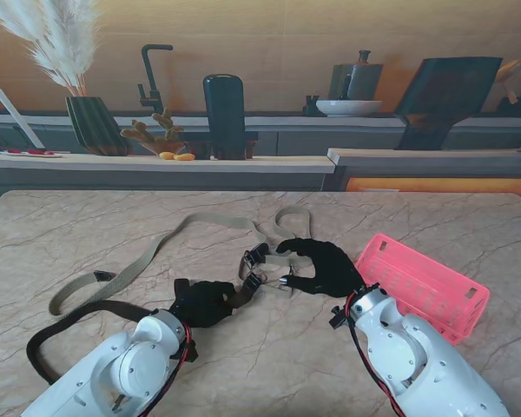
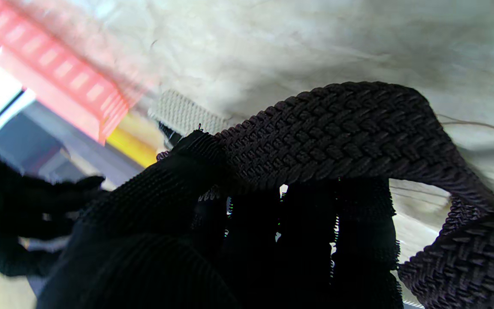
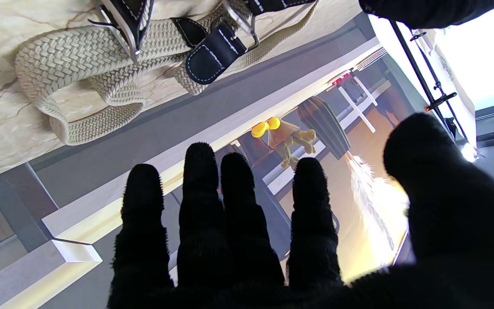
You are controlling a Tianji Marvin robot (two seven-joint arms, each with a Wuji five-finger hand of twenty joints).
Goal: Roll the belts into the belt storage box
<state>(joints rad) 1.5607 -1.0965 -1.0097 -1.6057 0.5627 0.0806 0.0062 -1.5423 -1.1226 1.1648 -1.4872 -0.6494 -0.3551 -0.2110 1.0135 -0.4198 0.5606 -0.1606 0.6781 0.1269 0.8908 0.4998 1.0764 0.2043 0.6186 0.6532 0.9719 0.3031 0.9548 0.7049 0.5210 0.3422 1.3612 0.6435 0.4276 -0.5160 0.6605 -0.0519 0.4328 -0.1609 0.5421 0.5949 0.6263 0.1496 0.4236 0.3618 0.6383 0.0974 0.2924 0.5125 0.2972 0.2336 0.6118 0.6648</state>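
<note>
A dark braided belt (image 1: 113, 307) loops over the near left of the table, and my left hand (image 1: 204, 302) is shut on its end. Up close, the left wrist view shows this dark belt (image 2: 337, 128) arching over my gloved left hand (image 2: 230, 240). A beige woven belt (image 1: 148, 256) trails from the left toward the middle, where its dark buckle ends (image 1: 256, 256) lie. My right hand (image 1: 326, 265) hovers open just right of those buckles, holding nothing. In the right wrist view my right hand (image 3: 230, 240) has its fingers spread, with the beige belt (image 3: 79, 56) and buckle (image 3: 212, 51) beyond them. The pink storage box (image 1: 421, 282) lies to the right of my right hand.
The marble table (image 1: 260, 365) ends at a far edge, with a counter behind it holding a vase, a tap, a dark canister and a bowl. The pink box (image 2: 58, 86) appears blurred in the left wrist view.
</note>
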